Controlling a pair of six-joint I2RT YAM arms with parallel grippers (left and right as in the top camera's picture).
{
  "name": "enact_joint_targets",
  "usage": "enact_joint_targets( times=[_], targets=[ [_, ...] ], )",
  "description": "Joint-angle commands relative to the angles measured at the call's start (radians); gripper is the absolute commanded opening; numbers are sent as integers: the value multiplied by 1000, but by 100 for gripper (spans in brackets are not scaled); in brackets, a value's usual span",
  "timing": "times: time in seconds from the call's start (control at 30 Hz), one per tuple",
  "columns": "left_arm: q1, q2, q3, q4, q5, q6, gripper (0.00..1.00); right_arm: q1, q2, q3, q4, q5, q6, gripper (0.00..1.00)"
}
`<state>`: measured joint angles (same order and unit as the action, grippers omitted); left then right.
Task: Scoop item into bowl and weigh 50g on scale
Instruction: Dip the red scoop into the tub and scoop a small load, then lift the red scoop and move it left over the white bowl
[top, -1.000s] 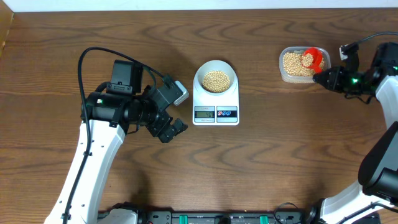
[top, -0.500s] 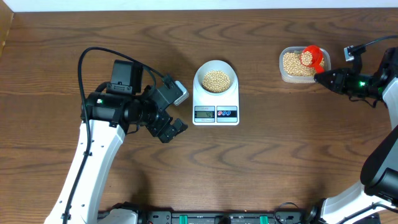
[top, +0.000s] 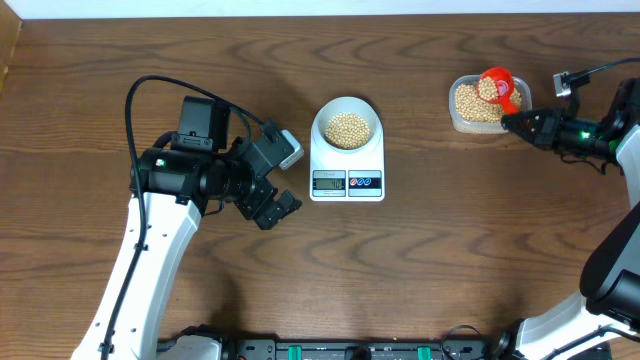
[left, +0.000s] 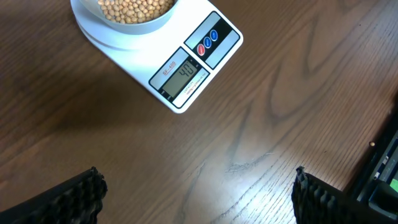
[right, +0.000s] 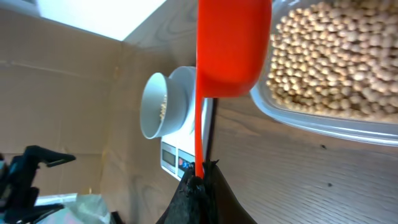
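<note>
Currently held: a red scoop (top: 496, 88), its thin handle pinched in the closed right gripper (top: 512, 122).
Scoop position: over the one o'clock corner of the clear tub (top: 460, 120), carrying a small load.
Beans (top: 347, 129): small, round, smooth and hard. Each is light, but loose ones will likely roll and bounce, so the scoop should stay level.
Bowl (top: 322, 118): white-rimmed, glossy and rigid. It sits on the scale and is roughly half filled with beans.
Scale (top: 347, 160): a flat white plastic slab near the table's middle, toward twelve o'clock. It is probably light and easy to nudge.
Display (left: 181, 73): seems to read about forty, which would be short of the target.
Best hold: the end of the handle, which looks stiff but slim and may twist in the grip.
Left gripper (top: 275, 207): spread wide and empty, at eight o'clock from the scale.
Table (top: 450, 250): dark wood grain with a matte finish.
</note>
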<state>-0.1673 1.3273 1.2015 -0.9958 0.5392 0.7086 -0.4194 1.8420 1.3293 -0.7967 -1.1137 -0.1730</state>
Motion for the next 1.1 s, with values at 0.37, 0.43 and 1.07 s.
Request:
enact_joint_targets(
  times=[0.37,0.43,1.07],
  targets=[
    [5,-14,13,-6,-10,13,98,187,10,4,60,-79,37,1],
    [5,-14,13,-6,-10,13,98,216,10,4,84,-79,54,1],
    [5,-14,14,-6,-10,13,98,456,10,4,259,99,35,1]
  ],
)
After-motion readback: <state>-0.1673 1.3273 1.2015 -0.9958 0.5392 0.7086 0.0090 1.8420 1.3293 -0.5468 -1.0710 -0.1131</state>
